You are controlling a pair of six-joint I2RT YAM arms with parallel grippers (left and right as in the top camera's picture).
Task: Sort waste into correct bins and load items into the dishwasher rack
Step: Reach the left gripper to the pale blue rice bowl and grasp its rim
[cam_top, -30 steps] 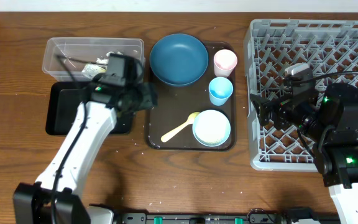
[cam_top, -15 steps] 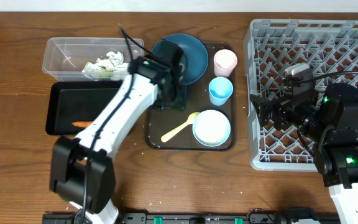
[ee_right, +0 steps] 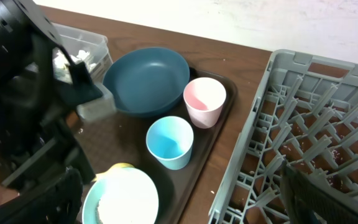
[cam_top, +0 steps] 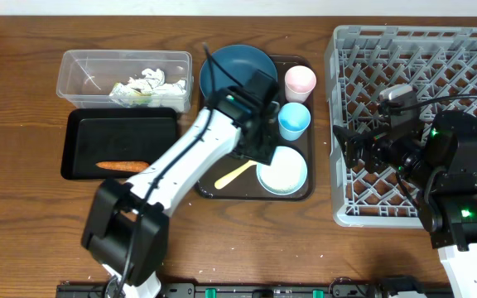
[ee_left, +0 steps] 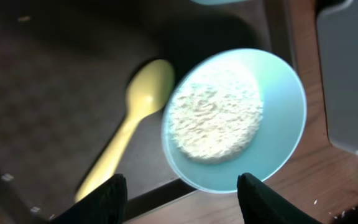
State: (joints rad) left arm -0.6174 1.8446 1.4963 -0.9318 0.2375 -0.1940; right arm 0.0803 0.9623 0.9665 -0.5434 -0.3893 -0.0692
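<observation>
The grey rack [cam_top: 363, 37] is seen at the right of the table. The right gripper [cam_top: 348, 149] is held over its left part, jaws spread wide, with nothing gripped. A brown serving tray [cam_top: 308, 145] is set at the middle. To its left, a carrot piece [cam_top: 122, 165] is laid in the black tray [cam_top: 114, 136], and crumpled wrappers [cam_top: 143, 83] are kept in the clear tub [cam_top: 81, 66] behind it. On the serving tray are placed a dark blue bowl [cam_top: 226, 74], a light blue bowl [cam_top: 288, 175] filled with rice [ee_left: 216, 115], a pink cup [cam_top: 300, 81] and a light blue cup [cam_top: 294, 120]. The left gripper [ee_left: 182, 186] is held above the light blue bowl, jaws about half parted and empty. A yellow spoon [ee_left: 129, 134] is laid just beside that bowl.
</observation>
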